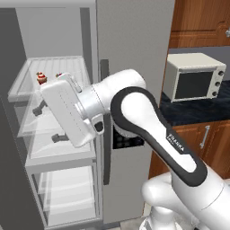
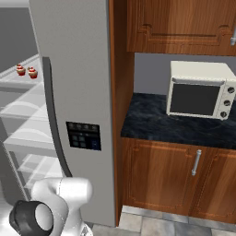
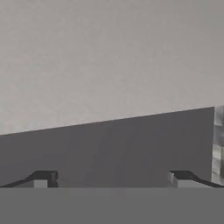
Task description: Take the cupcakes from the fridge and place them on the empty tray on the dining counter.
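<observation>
The fridge (image 1: pixel 130 36) stands with its left door open, and translucent shelves show inside. Two cupcakes (image 1: pixel 42 77) with red-and-white tops sit side by side on the upper shelf (image 1: pixel 67 67). From the right they appear at the far left (image 2: pixel 20 69) (image 2: pixel 32 72). My gripper (image 1: pixel 47 123) is still in front of the fridge, outside its shelves, below the cupcakes, slightly to their right, open with nothing between its fingers. In the hand view the gripper (image 3: pixel 112 179) faces a plain grey fridge door. The tray and the dining counter are out of view.
The closed right fridge door (image 2: pixel 78 69) carries a long dark handle (image 2: pixel 53 120) and a dispenser panel (image 2: pixel 83 135). To the right, a white toaster oven (image 2: pixel 200 90) stands on a dark stone counter (image 2: pixel 152 120) over wooden cabinets (image 2: pixel 161 175).
</observation>
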